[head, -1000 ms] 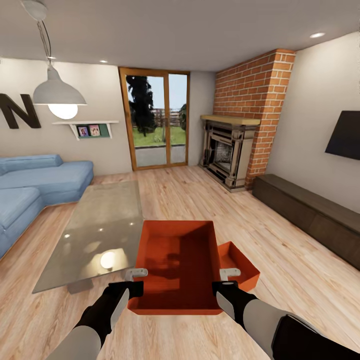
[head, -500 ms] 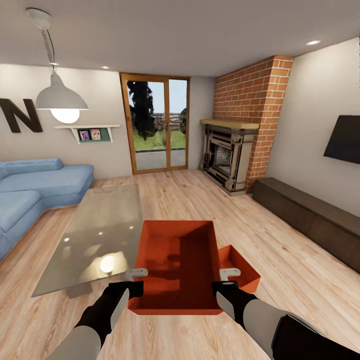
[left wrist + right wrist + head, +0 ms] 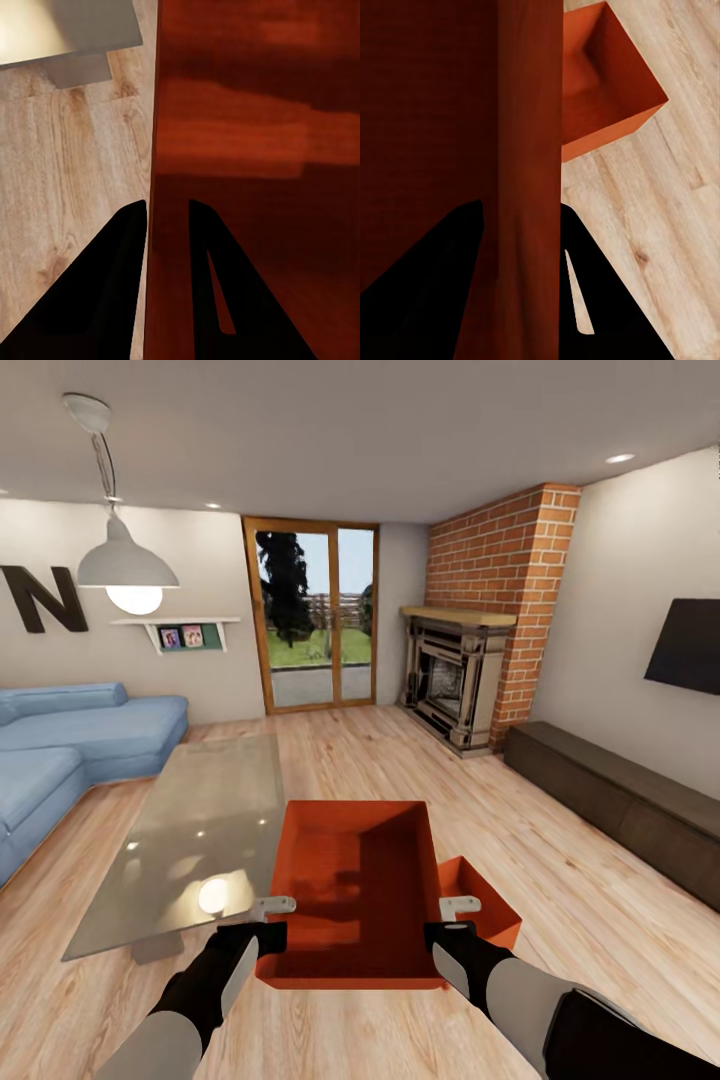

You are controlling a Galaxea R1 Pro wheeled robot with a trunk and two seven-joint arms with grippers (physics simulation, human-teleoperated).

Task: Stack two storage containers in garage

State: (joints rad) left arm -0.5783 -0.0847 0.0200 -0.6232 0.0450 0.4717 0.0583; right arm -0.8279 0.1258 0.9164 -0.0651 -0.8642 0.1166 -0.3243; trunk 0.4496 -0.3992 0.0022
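A red bin (image 3: pixel 355 890) hangs at lower centre of the head frame, held off the wood floor (image 3: pixel 560 880) between both arms in the living room. The left hand (image 3: pixel 268 925) straddles the bin's left wall near the close corner; the left wrist view shows one dark finger (image 3: pixel 112 277) outside that wall and the other inside, with a clear gap between them. The right hand (image 3: pixel 448 925) clamps the opposite wall the same way, the wall (image 3: pixel 529 150) running straight up between its fingers (image 3: pixel 592 292) in the right wrist view. The bin's long axis points away from the robot, toward the patio doors (image 3: pixel 312 618) at upper centre, so the two grips sit at the near end and the far end overhangs unsupported. The second bin (image 3: pixel 478 905) rests on the floor just right of the carried one and partly hidden behind it, near the right hand; in the right wrist view it lies open-topped beside the gripped wall (image 3: pixel 607 82). The glass-topped table (image 3: pixel 195 830) stands just left of the load. No garage is in sight, so the haul looks barely begun, and the carry would seem to turn on keeping both grips level.
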